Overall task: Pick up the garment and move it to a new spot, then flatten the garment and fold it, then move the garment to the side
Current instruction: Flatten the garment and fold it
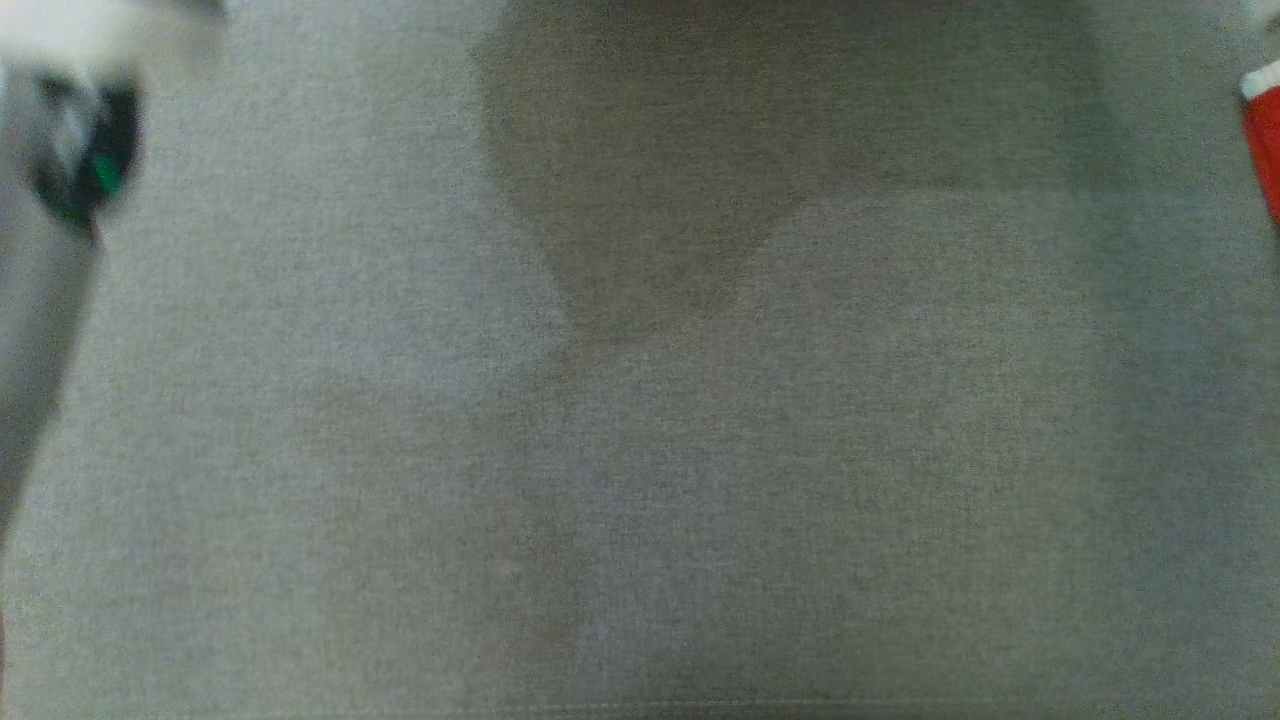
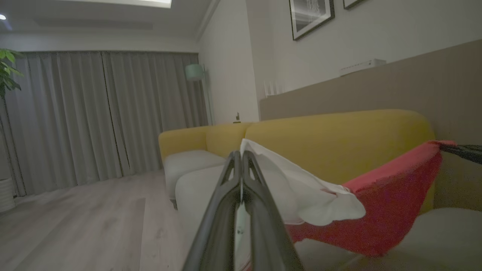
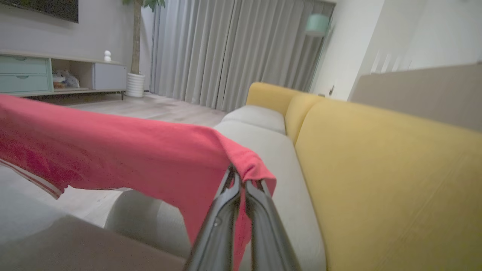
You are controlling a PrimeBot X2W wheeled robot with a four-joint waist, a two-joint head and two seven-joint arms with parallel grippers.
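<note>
The garment is red with white parts. In the left wrist view my left gripper [image 2: 241,154] is shut on a white edge of the garment [image 2: 391,195], which stretches away to the right, where a dark fingertip holds its far corner. In the right wrist view my right gripper [image 3: 241,177] is shut on a red corner of the garment [image 3: 113,150], which spans leftward in the air above the seat. The head view catches a separate red and white piece at the right edge and a blurred pale forearm [image 1: 60,150] at the left edge.
Below me lies the grey seat cushion [image 1: 640,450] of a sofa with a yellow backrest [image 3: 376,169]. Grey curtains [image 2: 94,113], a wooden floor [image 2: 75,218], a potted plant [image 3: 135,45] and a low cabinet [image 3: 56,73] stand beyond.
</note>
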